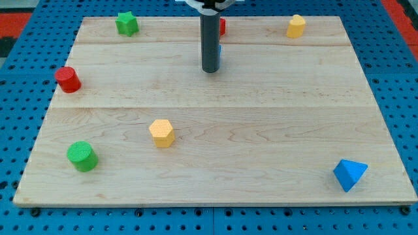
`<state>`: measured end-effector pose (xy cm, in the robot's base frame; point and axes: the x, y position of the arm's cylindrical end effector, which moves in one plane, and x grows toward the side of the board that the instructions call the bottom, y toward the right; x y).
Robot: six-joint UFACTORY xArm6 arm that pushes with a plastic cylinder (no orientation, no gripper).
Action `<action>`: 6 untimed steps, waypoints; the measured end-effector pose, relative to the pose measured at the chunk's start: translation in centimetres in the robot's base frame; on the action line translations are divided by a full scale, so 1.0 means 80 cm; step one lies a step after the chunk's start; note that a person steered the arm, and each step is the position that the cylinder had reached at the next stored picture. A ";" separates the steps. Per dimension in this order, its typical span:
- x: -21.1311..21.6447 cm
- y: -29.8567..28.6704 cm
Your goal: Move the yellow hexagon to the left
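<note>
My tip (210, 70) stands on the board (261, 130) near the middle of its top edge; it is a bare rod, with no jaws to open or close, and it holds nothing.

The yellow hexagon (161, 132) lies in the board's lower left part, well apart from my tip, down and toward the view's left of it. It touches nothing.

Counted by colour:
- Yellow, two: the hexagon and a yellow block (296, 26) near the top right corner, its shape unclear.
- Green, two: a green star (127, 23) near the top left corner and a green cylinder (82, 156) near the bottom left corner.
- Red, two: a red cylinder (67, 79) at the left edge, and a red block (222, 27) mostly hidden behind the rod at the top edge.
- Blue, two: a blue triangle (349, 174) near the bottom right corner, and a blue sliver (220, 53) just showing beside the rod's right side, shape hidden.

The green cylinder is the hexagon's nearest neighbour, apart from it on the view's left.
</note>
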<state>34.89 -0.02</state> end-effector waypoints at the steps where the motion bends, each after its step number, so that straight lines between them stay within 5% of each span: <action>1: 0.069 0.012; 3: 0.235 0.006; 6: 0.157 -0.111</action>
